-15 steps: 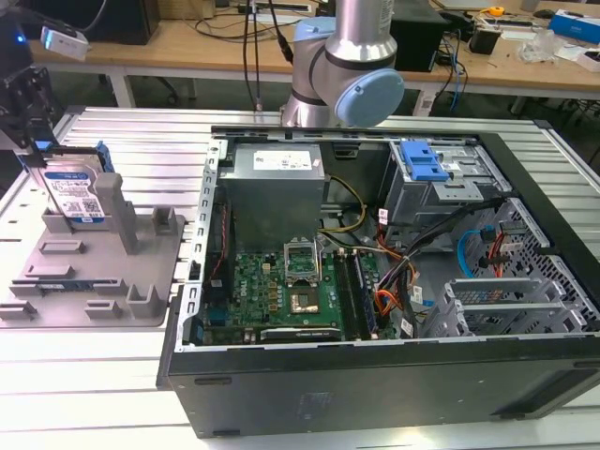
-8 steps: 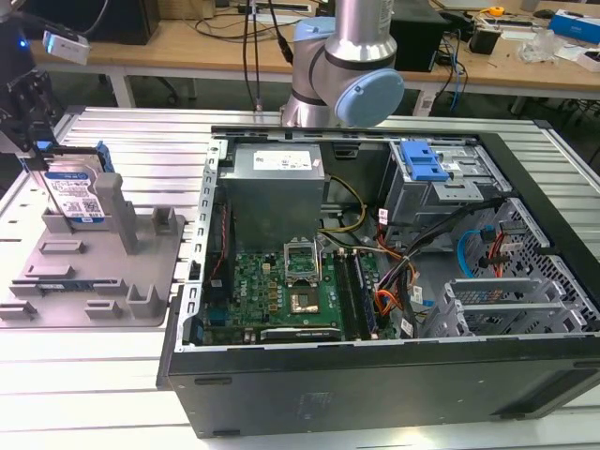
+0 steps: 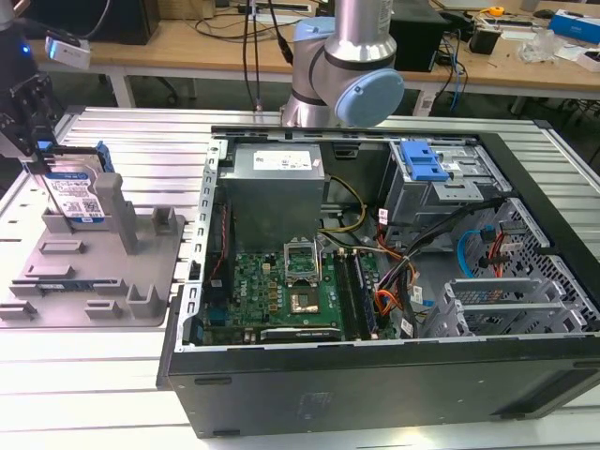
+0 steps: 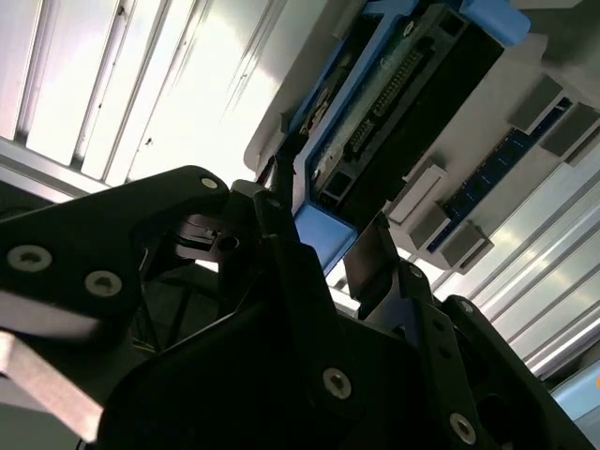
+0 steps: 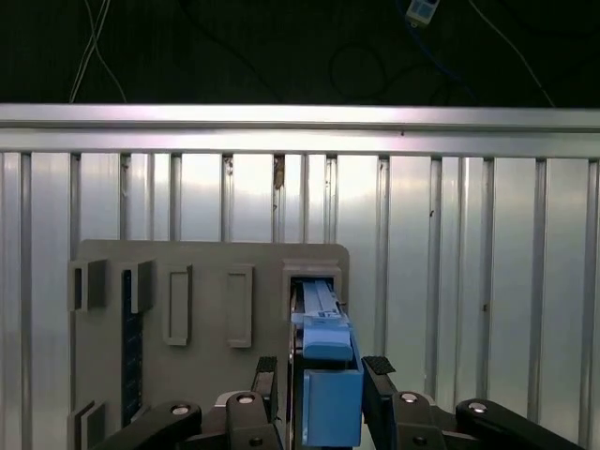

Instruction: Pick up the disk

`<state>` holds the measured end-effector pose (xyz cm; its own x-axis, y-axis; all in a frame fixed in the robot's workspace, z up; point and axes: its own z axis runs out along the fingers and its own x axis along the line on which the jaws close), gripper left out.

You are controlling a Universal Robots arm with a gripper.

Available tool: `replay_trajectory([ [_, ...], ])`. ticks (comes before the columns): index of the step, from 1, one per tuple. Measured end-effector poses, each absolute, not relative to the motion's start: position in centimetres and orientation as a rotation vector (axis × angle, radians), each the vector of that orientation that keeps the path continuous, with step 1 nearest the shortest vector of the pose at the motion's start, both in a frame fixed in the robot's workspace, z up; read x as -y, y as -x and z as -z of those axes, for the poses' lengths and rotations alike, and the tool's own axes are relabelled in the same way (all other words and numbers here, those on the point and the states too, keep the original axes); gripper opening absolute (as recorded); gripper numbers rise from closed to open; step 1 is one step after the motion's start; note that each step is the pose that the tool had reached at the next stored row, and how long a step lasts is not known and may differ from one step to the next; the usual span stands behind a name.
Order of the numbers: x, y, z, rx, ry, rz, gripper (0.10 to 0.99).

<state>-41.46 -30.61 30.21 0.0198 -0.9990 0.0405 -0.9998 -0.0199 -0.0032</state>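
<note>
The disk (image 3: 75,197) stands on edge in a slot of the grey fixture (image 3: 112,281) at the exterior view's left, its white-and-blue label facing the camera. My gripper (image 3: 45,161) hangs over its top edge. In the first wrist view the gripper (image 5: 323,373) has one black finger (image 5: 266,375) at each side of the disk's (image 5: 319,305) blue rail. The second wrist view shows the gripper (image 4: 323,239) open around the blue end of the disk (image 4: 403,84). The disk's lower part still sits in the fixture slot.
An open computer case (image 3: 375,384) lies at centre and right, with a grey power-supply box (image 3: 272,187), a motherboard and a blue drive-bay bracket (image 3: 422,164) inside. The arm's base (image 3: 342,75) stands behind it. The slatted metal table (image 5: 469,281) ends just beyond the fixture (image 5: 206,272).
</note>
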Motion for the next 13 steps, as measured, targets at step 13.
replay_trajectory([
  [13,30.61,41.46,-29.60,2.172,-2.231,-0.046,0.482],
])
